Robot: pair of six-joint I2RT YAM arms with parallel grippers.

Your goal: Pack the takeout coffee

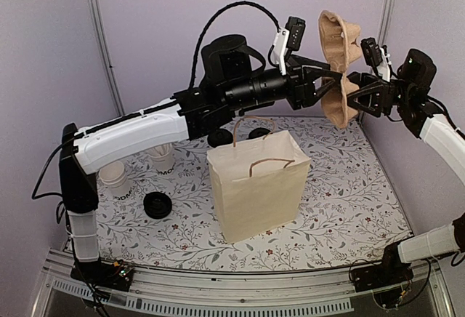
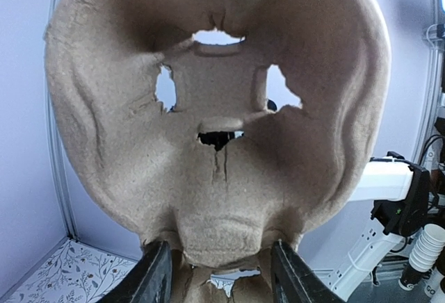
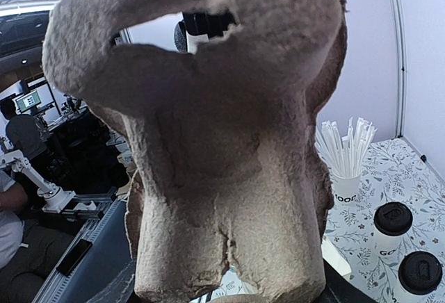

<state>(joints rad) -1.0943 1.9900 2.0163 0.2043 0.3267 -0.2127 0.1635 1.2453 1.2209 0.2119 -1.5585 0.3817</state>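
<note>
Left arm (image 1: 131, 131) there: chunky white shells, black joints, a black cable (image 1: 251, 2) arcing over the top. Left gripper (image 1: 330, 78) all black, white bracket (image 1: 280, 41) behind. Right arm (image 1: 443, 139), same colours.

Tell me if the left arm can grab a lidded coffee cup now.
Probably not: left gripper is open around the pulp cup carrier that right gripper grips aloft, well above the lidded coffee cups.

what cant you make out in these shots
- Takeout coffees: in the top view, mostly hidden behind the paper bag and left arm; in the right wrist view, lettering only partly in sight.
- Bag's inside: the top view's angle shows only part of it.
- Right claw: in the right wrist view, the pulp carrier covers its tips.
- Stacked cups: in the top view, partly under the left arm.
</note>
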